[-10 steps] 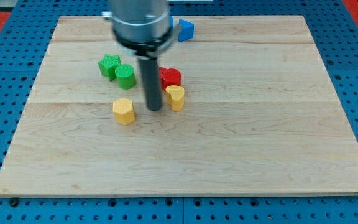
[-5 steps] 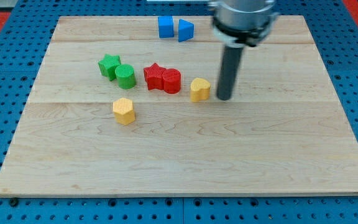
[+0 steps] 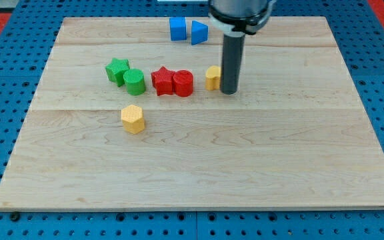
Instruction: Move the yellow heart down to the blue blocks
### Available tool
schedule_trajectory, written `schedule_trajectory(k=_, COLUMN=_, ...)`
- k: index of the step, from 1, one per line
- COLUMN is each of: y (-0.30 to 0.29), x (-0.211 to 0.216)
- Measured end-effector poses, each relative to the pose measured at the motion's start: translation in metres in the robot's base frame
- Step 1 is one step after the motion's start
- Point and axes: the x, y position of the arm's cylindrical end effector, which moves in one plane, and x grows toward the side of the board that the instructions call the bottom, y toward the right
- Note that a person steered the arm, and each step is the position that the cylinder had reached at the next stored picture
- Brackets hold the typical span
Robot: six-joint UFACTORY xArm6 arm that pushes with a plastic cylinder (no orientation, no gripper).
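- Sitting with my tip [image 3: 229, 91] touching the yellow heart's [image 3: 212, 77] right side, probably to steer it
- No hand here, only a rod
- Blue blocks [image 3: 177, 29] sit near the worktop's [image 3: 245, 160] top edge

My rod is dark grey down to my tip [image 3: 229, 92], under a silvery collar. Beside it sits the yellow heart [image 3: 212, 77]. I see a red star [image 3: 161, 81] and red cylinder [image 3: 183, 84], a green star [image 3: 117, 69] and green cylinder [image 3: 135, 81], a yellow hexagon [image 3: 133, 119], a blue cube [image 3: 177, 29] and blue wedge [image 3: 199, 31]. The table [image 3: 245, 167] is pale wood with fine grain, on a blue pegboard [image 3: 5, 87] dotted with holes.
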Motion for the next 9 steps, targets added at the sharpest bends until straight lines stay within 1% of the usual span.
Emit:
schedule_trajectory(k=1, y=0.004, x=-0.017)
schedule_trajectory(k=2, y=-0.006, x=-0.035)
schedule_trajectory(k=3, y=0.013, x=-0.020)
schedule_trajectory(k=4, y=0.012, x=-0.009)
schedule_trajectory(k=5, y=0.003, x=0.010)
schedule_trajectory(k=6, y=-0.051, x=-0.020)
schedule_trajectory(k=8, y=-0.120, x=-0.146)
schedule_trajectory(k=9, y=-0.115, x=-0.139)
